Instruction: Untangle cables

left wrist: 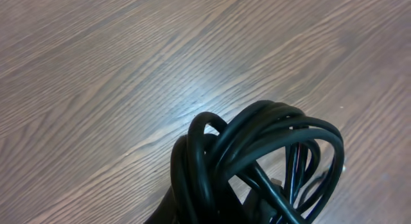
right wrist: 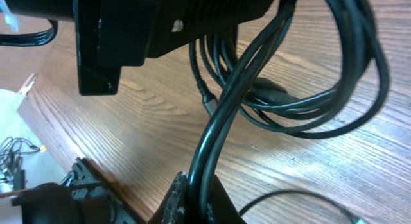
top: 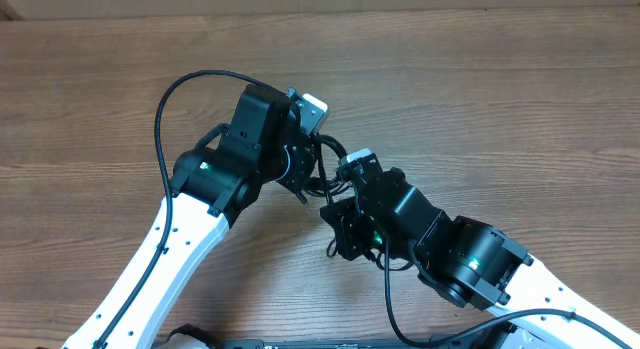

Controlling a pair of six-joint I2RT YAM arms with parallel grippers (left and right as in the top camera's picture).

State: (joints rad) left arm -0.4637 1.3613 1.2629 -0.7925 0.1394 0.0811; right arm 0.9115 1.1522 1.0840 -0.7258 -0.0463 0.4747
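Note:
The cables (top: 327, 167) are a bundle of thin black loops hanging between my two grippers above the wooden table. In the left wrist view the coiled cables (left wrist: 257, 153) fill the lower middle and cover most of my left gripper (left wrist: 257, 214), which is shut on the bundle. In the overhead view my left gripper (top: 303, 179) sits just left of the knot and my right gripper (top: 335, 201) just below it. In the right wrist view my right gripper (right wrist: 204, 201) is shut on two strands of the cables (right wrist: 221, 131), which rise to loops (right wrist: 321, 115) under the left gripper's black body (right wrist: 160, 25).
The left arm's thick black cable (top: 165, 104) arcs over the table at the left. A thin black wire (right wrist: 289, 197) hangs in the air by my right gripper. White sheet and small wires (right wrist: 13, 150) lie beyond the table edge, beside a black base (right wrist: 64, 195).

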